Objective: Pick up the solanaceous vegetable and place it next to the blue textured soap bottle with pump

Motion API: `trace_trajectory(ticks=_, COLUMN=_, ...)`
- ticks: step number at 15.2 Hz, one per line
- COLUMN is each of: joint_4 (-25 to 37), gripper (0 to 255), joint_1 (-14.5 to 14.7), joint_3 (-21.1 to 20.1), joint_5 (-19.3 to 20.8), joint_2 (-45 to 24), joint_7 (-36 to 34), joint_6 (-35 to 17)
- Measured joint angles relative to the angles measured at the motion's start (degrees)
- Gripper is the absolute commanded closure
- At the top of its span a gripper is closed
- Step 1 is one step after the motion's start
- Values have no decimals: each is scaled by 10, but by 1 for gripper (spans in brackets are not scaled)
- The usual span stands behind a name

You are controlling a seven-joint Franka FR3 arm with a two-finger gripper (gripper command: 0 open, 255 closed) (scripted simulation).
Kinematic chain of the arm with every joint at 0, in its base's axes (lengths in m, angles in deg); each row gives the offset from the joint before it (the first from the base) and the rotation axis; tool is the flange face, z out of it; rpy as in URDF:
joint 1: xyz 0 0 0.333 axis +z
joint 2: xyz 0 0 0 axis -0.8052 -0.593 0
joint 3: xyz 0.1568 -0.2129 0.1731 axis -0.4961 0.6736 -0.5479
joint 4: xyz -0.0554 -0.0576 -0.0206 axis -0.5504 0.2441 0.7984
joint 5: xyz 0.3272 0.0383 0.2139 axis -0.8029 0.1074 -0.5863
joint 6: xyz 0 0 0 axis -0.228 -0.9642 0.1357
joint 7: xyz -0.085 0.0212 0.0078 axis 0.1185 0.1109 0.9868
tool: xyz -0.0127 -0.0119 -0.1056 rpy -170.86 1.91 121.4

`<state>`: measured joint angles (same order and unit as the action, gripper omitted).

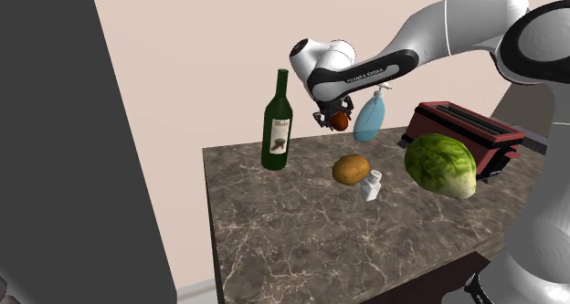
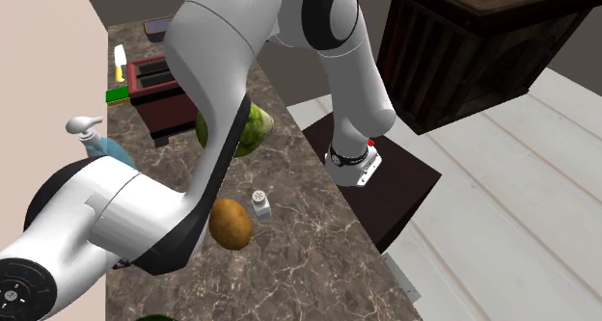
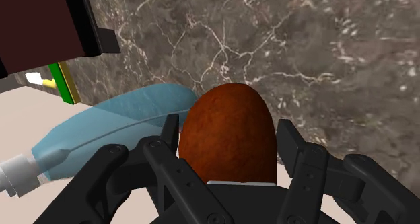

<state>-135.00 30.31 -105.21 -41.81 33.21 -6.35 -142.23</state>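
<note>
My black gripper (image 1: 340,120) is shut on a reddish-brown, egg-shaped vegetable (image 1: 341,120), held in the air above the back of the dark marble countertop (image 1: 274,229). In the wrist view the fingers clasp the vegetable (image 3: 229,148) on both sides of the gripper (image 3: 229,125). The translucent blue soap bottle (image 1: 370,118) with a white pump stands right beside the held vegetable, on the shoulder view's right. In the wrist view the bottle (image 3: 114,125) lies just beyond one finger. The second exterior view has the bottle (image 2: 106,150) partly behind my arm.
A green wine bottle (image 1: 278,124) stands at the back left in the shoulder view. A brown potato (image 1: 350,169), a small white shaker (image 1: 371,185) and a green cabbage (image 1: 441,165) lie mid-counter. A dark red toaster (image 1: 461,129) sits at the back right, against the wall.
</note>
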Motion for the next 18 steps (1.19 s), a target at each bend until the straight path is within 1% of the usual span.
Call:
trace_trajectory(ticks=12, joint_4=-32, gripper=255, joint_1=4, joint_3=12, joint_5=27, joint_2=-42, joint_7=-49, joint_6=-49)
trace_trajectory(ticks=18, joint_4=-35, gripper=255, joint_1=5, joint_3=15, joint_5=33, joint_2=-51, joint_7=-58, joint_6=-56)
